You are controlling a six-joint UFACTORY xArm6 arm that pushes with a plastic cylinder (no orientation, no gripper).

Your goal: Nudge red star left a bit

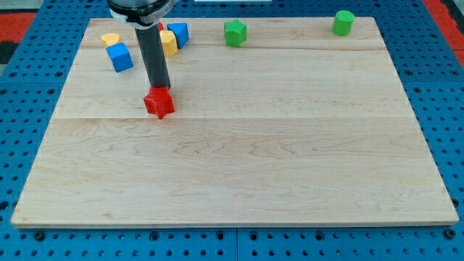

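The red star [159, 104] lies on the wooden board [239, 145], left of centre. My tip [159, 88] stands right at the star's top edge, touching or almost touching it, with the dark rod rising straight up from there.
A blue cube [120, 57] and a yellow block [110, 39] sit at the top left. Another yellow block [169, 42] and a blue block [178, 32] sit just right of the rod. A green star [235, 32] and a green block [344, 22] lie along the top edge.
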